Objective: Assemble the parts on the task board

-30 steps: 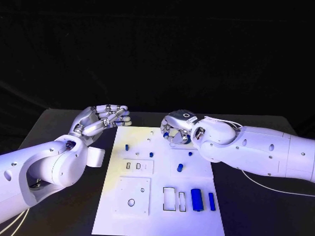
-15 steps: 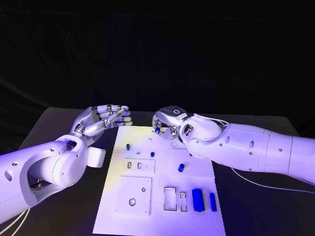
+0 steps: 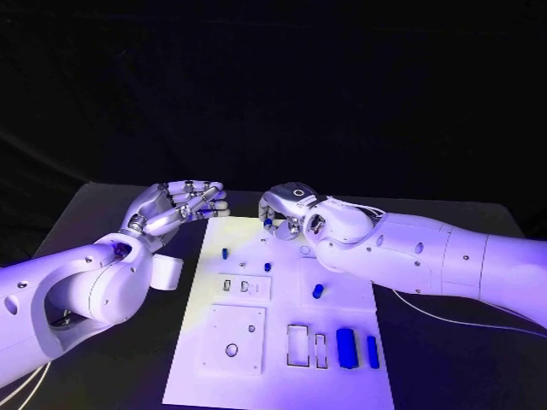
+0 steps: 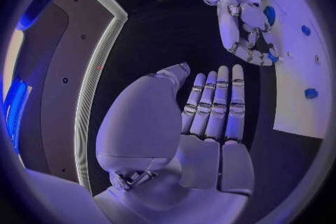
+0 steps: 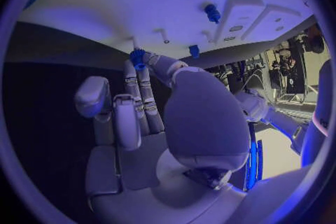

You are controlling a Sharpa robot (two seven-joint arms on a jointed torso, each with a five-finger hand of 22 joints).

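Parts (image 3: pixel 345 348) lie spread over your board (image 3: pixel 279 376). Your right hand (image 3: pixel 289 213) hovers over the far edge, a small blue piece (image 5: pixel 137 58) pinched at its fingertips. Your left hand (image 3: pixel 175 207) waits beside the board, fingers straight, holding nothing.
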